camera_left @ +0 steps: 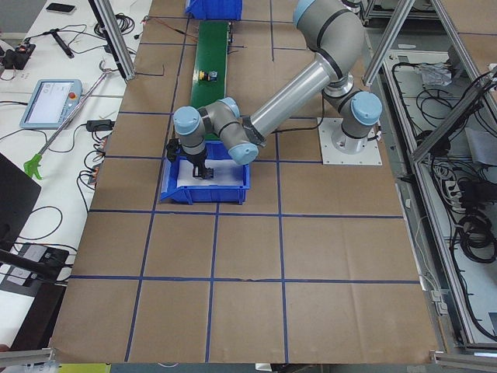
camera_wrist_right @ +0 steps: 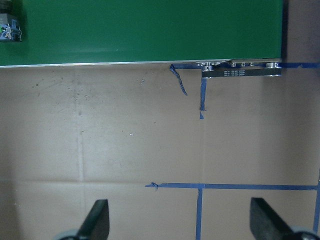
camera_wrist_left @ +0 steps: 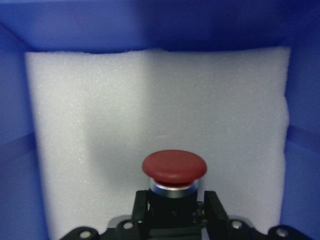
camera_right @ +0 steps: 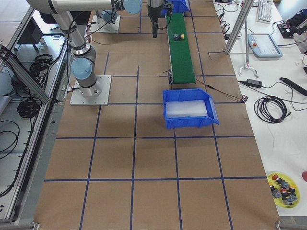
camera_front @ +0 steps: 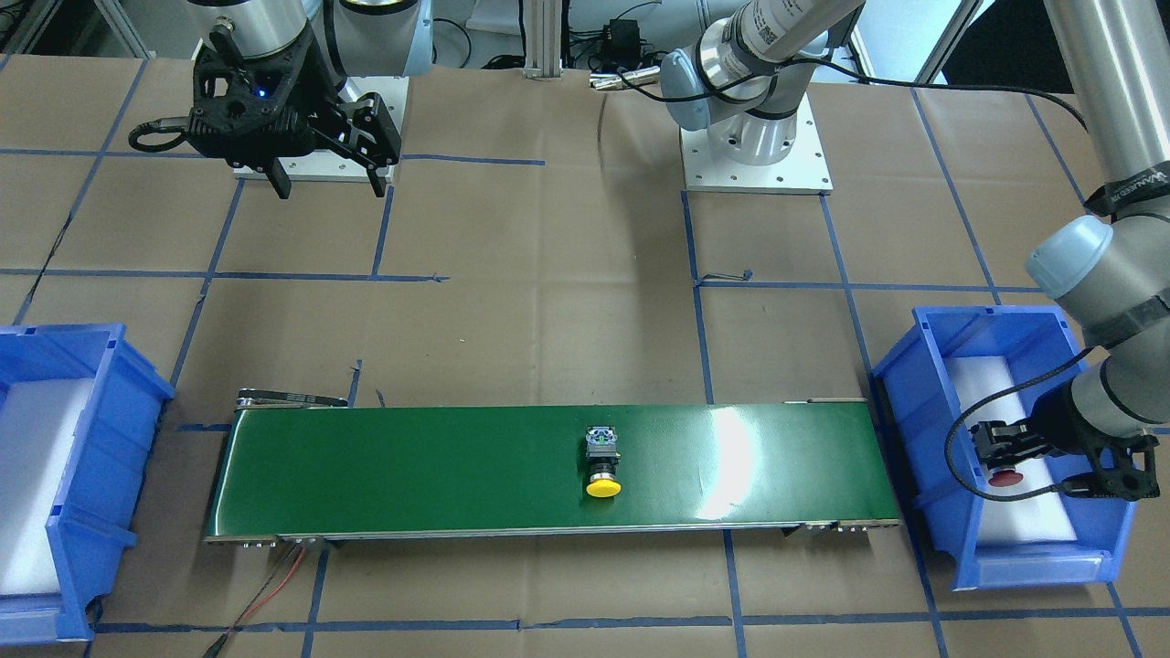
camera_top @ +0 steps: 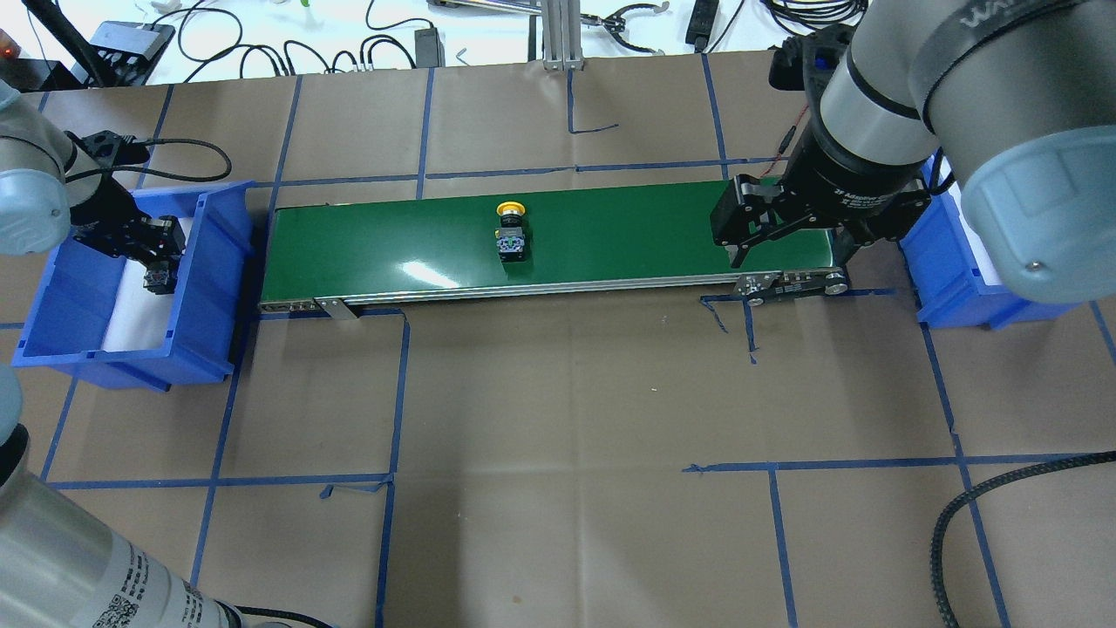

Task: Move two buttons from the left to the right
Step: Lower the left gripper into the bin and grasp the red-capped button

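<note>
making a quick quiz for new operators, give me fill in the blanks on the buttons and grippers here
The yellow button lies on the ___ belt.
The left gripper holds the red button inside a ___ bin.
The right gripper hangs empty, its jaws ___.
Missing: green; blue; open.

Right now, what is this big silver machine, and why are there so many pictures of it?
It is a robot: a left arm and a right arm at a brown table. Cameras look from above, from across the table, from both ends, and from each wrist. On the table lies a green belt with a blue bin at each end. A yellow button lies on the belt. The left fingers are closed on a red button inside the left bin, over white foam. The right fingers are open and empty, up in the air near the belt's other end.
</note>
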Motion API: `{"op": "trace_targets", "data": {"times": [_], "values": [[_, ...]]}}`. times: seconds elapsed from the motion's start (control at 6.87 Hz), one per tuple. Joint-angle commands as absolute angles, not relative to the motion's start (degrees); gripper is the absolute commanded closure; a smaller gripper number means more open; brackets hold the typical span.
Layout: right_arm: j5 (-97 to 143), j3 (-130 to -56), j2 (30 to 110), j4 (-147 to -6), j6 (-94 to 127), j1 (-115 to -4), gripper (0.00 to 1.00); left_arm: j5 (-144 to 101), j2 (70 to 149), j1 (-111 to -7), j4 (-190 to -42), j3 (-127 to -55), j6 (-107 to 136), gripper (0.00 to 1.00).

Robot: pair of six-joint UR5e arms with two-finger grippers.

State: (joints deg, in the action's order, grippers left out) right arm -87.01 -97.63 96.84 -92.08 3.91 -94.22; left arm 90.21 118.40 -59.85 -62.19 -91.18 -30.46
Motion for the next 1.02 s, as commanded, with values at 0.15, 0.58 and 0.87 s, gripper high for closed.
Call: {"op": "trace_targets", "data": {"times": [0.15, 0.58, 0.87], "values": [[-87.0, -97.6, 96.8, -92.0, 3.9, -94.2, 0.00, 92.8, 112.6, -59.9, -73.3, -86.5, -30.6, 0.94], [-87.0, -97.7, 96.8, -92.2, 4.0, -94.2, 0.00, 94.4, 109.2, -60.8, -86.1, -78.8, -29.3, 0.94], [-86.9, -97.6, 96.8, -92.2, 3.9, -94.2, 0.00, 94.6, 108.1, -64.9, -86.0, -78.2, -26.9, 0.94]]}}
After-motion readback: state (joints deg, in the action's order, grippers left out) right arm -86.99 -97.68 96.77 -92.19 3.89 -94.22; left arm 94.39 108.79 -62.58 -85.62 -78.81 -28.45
